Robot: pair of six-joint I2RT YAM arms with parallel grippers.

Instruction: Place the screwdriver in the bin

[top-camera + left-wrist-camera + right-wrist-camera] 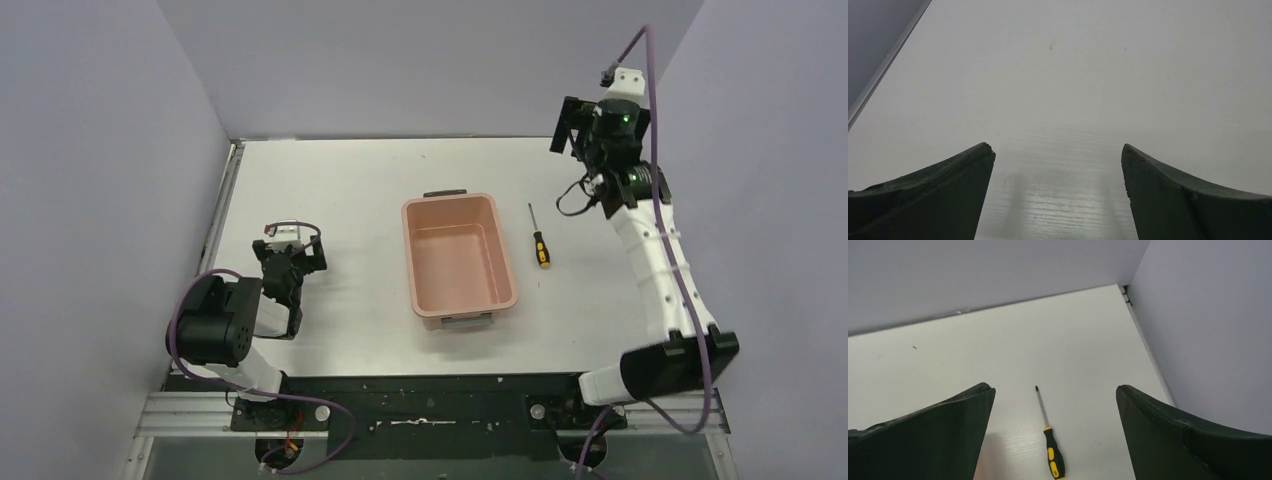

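The screwdriver (539, 240) lies flat on the white table just right of the bin, shaft pointing to the back wall. The salmon-pink bin (408, 250) stands upright and empty at the table's middle. My right gripper (572, 126) is open and empty, raised high behind the screwdriver. In the right wrist view the screwdriver (1050, 440) lies far below, between the open fingers of my right gripper (1055, 388). My left gripper (291, 258) is open and empty, low over bare table left of the bin. In the left wrist view my left gripper (1058, 146) frames only the tabletop.
Lilac walls close in the table at the back, left and right. A metal strip (224, 205) runs along the left edge. The table's back right corner (1124, 289) shows in the right wrist view.
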